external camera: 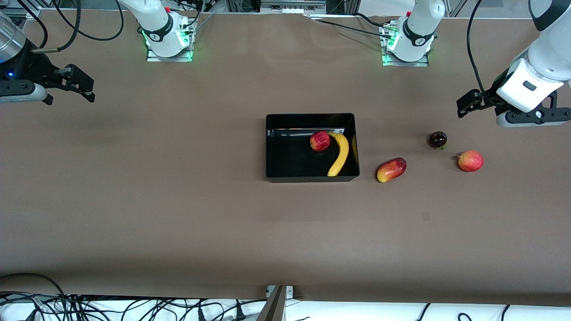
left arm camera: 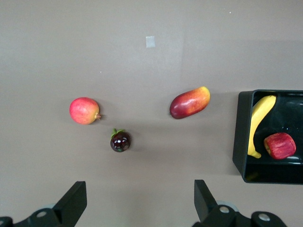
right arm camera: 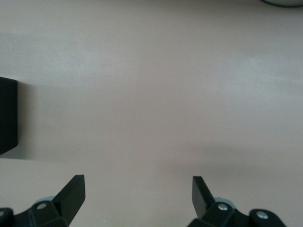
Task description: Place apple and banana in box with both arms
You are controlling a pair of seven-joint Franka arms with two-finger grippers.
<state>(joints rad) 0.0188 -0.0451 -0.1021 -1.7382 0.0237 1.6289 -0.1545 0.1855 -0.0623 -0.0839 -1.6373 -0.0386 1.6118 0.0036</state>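
The black box (external camera: 272, 147) (left arm camera: 240, 137) sits mid-table with the deep-red apple (external camera: 320, 141) (left arm camera: 280, 145) and the curved yellow banana (external camera: 339, 154) (left arm camera: 258, 122) lying inside it, side by side. My left gripper (external camera: 466, 106) (left arm camera: 140, 189) hangs open and empty at the left arm's end of the table, over bare tabletop beside the loose fruits. At the right arm's end, my right gripper (external camera: 84, 89) (right arm camera: 138, 185) also hangs open and empty over bare table, with a corner of the box (right arm camera: 8, 118) showing in the right wrist view.
Outside the box lie an oblong red-and-yellow fruit (external camera: 391, 170) (left arm camera: 190, 102), a small dark purple fruit (external camera: 438, 139) (left arm camera: 120, 141) and a round red-orange fruit (external camera: 470, 161) (left arm camera: 84, 110), all toward the left arm's end. Cables run along the table edge nearest the front camera.
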